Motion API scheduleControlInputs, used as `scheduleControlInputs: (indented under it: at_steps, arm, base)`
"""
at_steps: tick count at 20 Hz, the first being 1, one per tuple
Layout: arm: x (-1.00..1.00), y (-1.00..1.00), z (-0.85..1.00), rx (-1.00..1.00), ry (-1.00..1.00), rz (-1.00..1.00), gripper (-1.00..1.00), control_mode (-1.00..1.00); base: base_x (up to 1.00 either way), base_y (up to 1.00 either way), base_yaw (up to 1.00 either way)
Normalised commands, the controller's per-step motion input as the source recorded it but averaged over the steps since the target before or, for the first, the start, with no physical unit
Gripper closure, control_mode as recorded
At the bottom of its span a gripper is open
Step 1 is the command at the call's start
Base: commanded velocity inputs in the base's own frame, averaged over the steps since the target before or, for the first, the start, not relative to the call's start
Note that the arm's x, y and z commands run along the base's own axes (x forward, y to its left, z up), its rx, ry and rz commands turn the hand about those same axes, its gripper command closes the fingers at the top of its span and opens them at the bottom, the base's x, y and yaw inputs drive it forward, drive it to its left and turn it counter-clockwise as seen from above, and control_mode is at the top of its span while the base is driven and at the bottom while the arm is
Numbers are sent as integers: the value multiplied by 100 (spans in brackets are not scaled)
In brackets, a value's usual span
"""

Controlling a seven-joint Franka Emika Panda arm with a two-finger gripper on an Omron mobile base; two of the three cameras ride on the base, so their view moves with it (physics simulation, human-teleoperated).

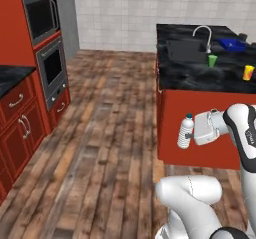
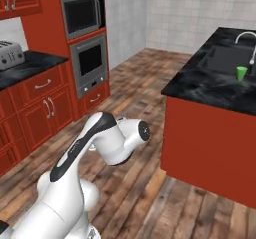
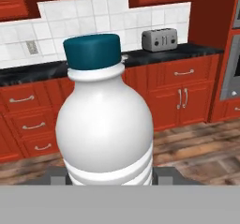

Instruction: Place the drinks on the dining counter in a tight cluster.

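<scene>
A drink, a white bottle with a teal cap [image 1: 186, 131], hangs upright in the air in front of the red panel of the dining counter [image 1: 200, 75]. My gripper [image 1: 190, 133] is shut on the bottle's body from the right side. The bottle sits below the level of the black marbled top. In the hand view the same bottle [image 3: 104, 124] stands close up between my gripper [image 3: 110, 175], whose fingertips are mostly hidden behind it. The dining counter [image 2: 210, 88] carries a sink [image 1: 186, 50] and a curved faucet [image 1: 202, 35].
A green cup [image 1: 213, 60] and a yellow cup [image 1: 248, 72] stand on the island top, with a blue item [image 1: 232, 44] behind them. Red cabinets, an oven [image 1: 52, 70] and a toaster [image 3: 159, 40] line the wall opposite. Wooden floor lies open between them.
</scene>
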Motion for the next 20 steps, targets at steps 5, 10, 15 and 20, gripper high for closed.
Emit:
scheduleControlInputs:
  at_steps: [5,10,15,20]
  arm:
    - [0,0,0,0,0,0,100,100]
    - [0,0,0,0,0,0,100,100]
    - [0,0,0,0,0,0,100,100]
    - [0,0,0,0,0,0,100,100]
  base:
    - [6,-100,10]
    - [20,-100,19]
    - [18,-100,18]
    - [7,-100,18]
